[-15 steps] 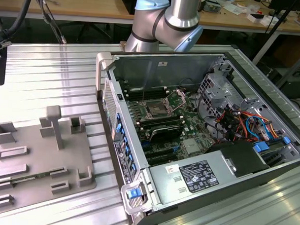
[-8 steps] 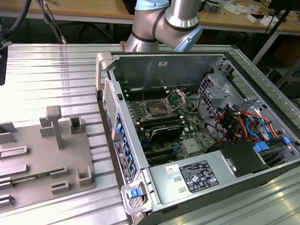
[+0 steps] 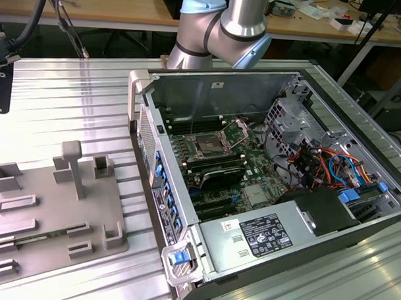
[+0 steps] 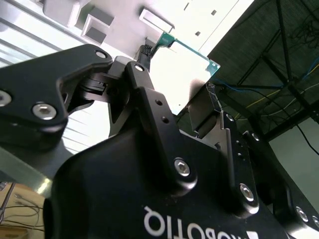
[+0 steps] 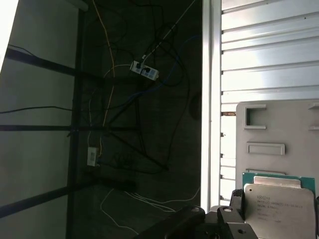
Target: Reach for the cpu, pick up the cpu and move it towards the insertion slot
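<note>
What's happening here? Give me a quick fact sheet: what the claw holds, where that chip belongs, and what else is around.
gripper: shut on the cpu
cpu: silvery face, green rim, with the grey fixture behind it
insertion slot: on the board inside the open computer case, away from the cpu
grey fixture: on the table, at the exterior view's left of the case

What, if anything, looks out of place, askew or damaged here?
Nothing stands out. The gripper holds the cpu above the grey fixture, with no visible damage. The insertion slot in the open computer case stands uncovered.
</note>
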You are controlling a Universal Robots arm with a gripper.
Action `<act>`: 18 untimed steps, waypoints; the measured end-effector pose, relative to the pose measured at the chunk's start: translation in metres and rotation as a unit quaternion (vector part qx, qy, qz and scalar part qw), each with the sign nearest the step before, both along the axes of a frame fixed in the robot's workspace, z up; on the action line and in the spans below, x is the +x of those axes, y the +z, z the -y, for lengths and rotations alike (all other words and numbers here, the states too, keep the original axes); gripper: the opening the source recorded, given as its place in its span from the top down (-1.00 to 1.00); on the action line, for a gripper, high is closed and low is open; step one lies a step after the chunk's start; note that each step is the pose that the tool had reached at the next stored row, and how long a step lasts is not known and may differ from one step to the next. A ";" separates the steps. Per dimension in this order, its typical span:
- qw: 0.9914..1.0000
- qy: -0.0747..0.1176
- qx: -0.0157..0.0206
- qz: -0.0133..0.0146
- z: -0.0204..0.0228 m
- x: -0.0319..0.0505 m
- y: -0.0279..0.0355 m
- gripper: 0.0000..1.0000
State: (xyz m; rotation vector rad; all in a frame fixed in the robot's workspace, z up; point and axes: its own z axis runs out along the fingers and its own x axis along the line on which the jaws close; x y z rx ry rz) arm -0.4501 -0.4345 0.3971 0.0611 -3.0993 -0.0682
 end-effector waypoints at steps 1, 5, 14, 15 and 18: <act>1.000 0.000 0.000 0.000 0.0000 0.0000 0.0000 -0.09; 1.000 0.000 0.000 0.000 0.0000 0.0000 -0.0002 -0.09; 1.000 0.000 0.000 0.000 0.0000 0.0011 -0.0003 -0.09; 1.000 0.000 0.000 0.000 0.0000 0.0017 -0.0002 -0.09; 1.000 0.000 0.000 0.000 0.0000 0.0025 -0.0003 -0.09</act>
